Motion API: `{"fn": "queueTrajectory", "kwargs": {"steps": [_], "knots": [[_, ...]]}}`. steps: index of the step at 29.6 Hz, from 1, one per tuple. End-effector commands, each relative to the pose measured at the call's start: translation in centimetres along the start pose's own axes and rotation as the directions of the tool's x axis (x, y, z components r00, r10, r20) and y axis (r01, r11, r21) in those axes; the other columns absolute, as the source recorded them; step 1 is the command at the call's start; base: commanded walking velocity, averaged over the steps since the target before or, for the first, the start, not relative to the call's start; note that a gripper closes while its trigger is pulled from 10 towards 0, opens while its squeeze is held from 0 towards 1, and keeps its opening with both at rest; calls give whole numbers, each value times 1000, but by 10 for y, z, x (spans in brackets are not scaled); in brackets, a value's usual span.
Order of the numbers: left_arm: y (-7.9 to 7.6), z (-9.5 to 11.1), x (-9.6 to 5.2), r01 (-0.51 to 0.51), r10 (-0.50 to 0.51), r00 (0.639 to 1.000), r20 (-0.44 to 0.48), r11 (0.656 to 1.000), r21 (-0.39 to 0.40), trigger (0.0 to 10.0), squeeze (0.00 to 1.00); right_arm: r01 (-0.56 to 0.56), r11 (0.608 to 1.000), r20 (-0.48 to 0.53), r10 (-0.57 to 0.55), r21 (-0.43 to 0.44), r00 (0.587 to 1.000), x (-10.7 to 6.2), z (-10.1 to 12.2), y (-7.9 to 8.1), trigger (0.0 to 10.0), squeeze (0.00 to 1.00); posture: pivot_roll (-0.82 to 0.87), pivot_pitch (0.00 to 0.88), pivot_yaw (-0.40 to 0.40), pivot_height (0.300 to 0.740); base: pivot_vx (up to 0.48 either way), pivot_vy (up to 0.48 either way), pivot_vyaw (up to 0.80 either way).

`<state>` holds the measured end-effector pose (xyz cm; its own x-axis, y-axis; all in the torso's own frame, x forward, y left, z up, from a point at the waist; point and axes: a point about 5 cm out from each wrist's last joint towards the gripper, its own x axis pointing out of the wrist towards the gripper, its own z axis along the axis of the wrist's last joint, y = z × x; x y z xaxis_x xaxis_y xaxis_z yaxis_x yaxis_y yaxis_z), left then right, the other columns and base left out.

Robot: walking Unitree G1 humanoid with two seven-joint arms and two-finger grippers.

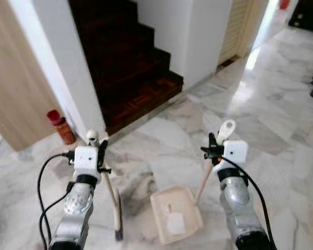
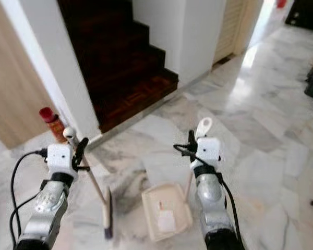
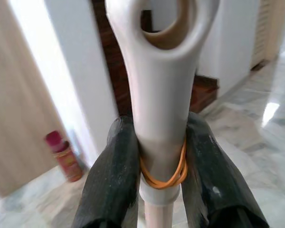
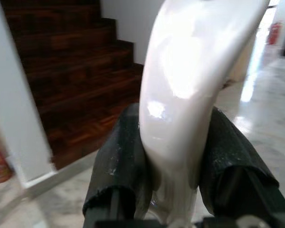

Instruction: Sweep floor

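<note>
From the left eye view, the left gripper [image 1: 100, 151] holds the top of the broom handle [image 1: 110, 190], its jaws clamped on it, and the handle slants down to the broom head [image 1: 118, 221], which rests on the pale marble floor [image 1: 271, 109] just left of the dustpan [image 1: 175, 214]. The right gripper [image 1: 213, 147] has its jaws closed on the dustpan handle [image 1: 225, 130], which rises from the back of the cream pan; the pan lies flat on the floor between the two arms, with a small pale patch inside it. Beyond, dark wooden stairs [image 1: 130, 62] climb between white walls, and a red-capped spray can [image 1: 60, 126] stands by the wall foot to the left. The right eye view shows the same layout, the broom head touching the floor close beside the pan's left edge. In the left wrist view, the black fingers [image 3: 114, 180] press both sides of the cream handle, where an orange rubber band [image 3: 164, 175] circles it, below its hanging hole. In the right wrist view, the fingers [image 4: 121, 166] squeeze the glossy white dustpan handle, with the stairs behind.
</note>
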<state>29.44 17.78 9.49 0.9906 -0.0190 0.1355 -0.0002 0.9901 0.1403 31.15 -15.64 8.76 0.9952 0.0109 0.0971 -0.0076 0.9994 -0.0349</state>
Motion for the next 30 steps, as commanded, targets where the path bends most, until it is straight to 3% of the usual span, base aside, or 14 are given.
{"fn": "queueTrajectory", "kwargs": {"steps": [1,5,14,24,30], "knots": [[3,10,4,-4,3,999,51,1000,28,10000,0,-9,999,56,7,37,998,5,11,5,10000,0,82,0,67,740,0,255,794],[3,12,5,-5,3,999,54,1000,29,10000,0,-10,999,57,7,41,998,6,12,4,10000,0,85,0,67,740,0,256,758],[4,13,6,-8,6,998,56,999,31,10000,0,-20,999,51,18,40,999,4,10,5,10000,0,92,0,63,740,0,256,48],[7,14,7,-20,18,998,59,999,31,10000,0,-27,998,51,24,50,998,5,10,7,10000,0,102,0,64,740,0,255,742],[7,14,7,-22,20,998,59,999,33,10000,0,-23,998,51,20,58,998,6,11,7,10000,0,101,0,68,740,0,255,0]]}}
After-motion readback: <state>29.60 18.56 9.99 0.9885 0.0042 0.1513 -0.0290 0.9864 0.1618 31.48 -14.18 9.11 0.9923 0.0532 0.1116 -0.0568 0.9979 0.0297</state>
